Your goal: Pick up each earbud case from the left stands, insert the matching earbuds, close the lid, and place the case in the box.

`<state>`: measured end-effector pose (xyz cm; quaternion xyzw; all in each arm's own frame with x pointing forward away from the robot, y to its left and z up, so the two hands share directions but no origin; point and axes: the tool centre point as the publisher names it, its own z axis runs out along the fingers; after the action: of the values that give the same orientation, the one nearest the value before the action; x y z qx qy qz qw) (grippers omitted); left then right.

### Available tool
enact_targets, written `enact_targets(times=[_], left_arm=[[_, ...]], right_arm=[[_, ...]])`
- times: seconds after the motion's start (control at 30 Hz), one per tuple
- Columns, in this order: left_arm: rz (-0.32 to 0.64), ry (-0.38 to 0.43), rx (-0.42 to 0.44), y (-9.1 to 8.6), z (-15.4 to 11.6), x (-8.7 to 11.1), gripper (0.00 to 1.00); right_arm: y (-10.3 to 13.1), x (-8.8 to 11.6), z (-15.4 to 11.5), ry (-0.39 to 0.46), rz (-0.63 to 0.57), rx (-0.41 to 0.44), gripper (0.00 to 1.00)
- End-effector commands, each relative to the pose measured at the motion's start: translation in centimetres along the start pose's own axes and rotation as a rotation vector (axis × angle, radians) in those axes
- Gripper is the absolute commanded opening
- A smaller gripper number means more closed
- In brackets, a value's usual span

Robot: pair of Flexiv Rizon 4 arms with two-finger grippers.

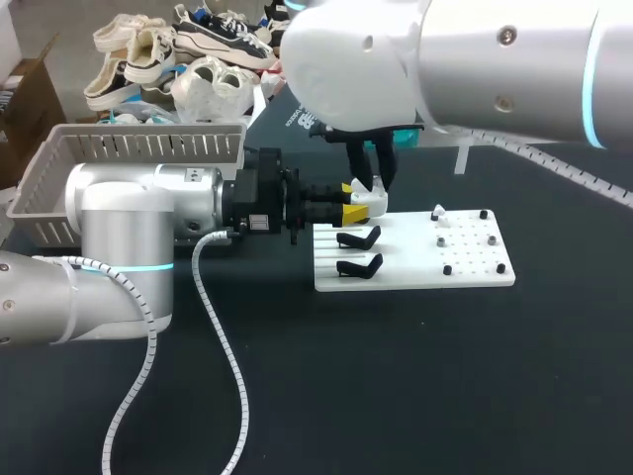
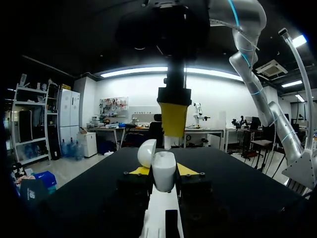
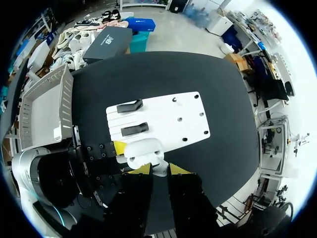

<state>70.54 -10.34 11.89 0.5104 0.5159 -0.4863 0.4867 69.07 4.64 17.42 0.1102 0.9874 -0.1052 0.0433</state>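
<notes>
One white earbud case (image 2: 163, 171), lid open, sits clamped in the left gripper (image 1: 361, 201). Just above it, the right gripper (image 3: 160, 168) pinches a small white earbud (image 3: 159, 173).

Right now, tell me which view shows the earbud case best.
Left wrist view: the earbud case sits close, lid open, between the left gripper's tips. Right wrist view shows it from above; head view shows it small.

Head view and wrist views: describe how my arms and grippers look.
The left arm and right arm are thick, rounded silver-white tubes with light-blue rings at joints. A white spiral-wrapped cable trails from the left wrist. The left gripper and right gripper are black, each with two yellow-tipped fingers.
</notes>
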Motion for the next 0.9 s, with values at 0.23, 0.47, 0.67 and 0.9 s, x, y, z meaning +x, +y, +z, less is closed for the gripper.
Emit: enact_targets(times=[0.23,0.47,0.67,0.9], left_arm=[[0.0,-0.001,0.002,0.11,0.01,0.04,0.0],[0.0,-0.001,0.002,0.11,0.01,0.04,0.0],[0.0,-0.001,0.002,0.11,0.01,0.04,0.0],[0.0,-0.001,0.002,0.11,0.01,0.04,0.0]], right_arm=[[0.63,-0.55,0.38,0.014,0.004,0.016,0.0],[0.57,-0.77,0.47,0.015,0.009,0.022,0.0],[0.43,-0.76,0.6,0.02,0.015,0.029,0.0],[0.38,-0.69,0.74,0.025,0.016,0.031,0.0]])
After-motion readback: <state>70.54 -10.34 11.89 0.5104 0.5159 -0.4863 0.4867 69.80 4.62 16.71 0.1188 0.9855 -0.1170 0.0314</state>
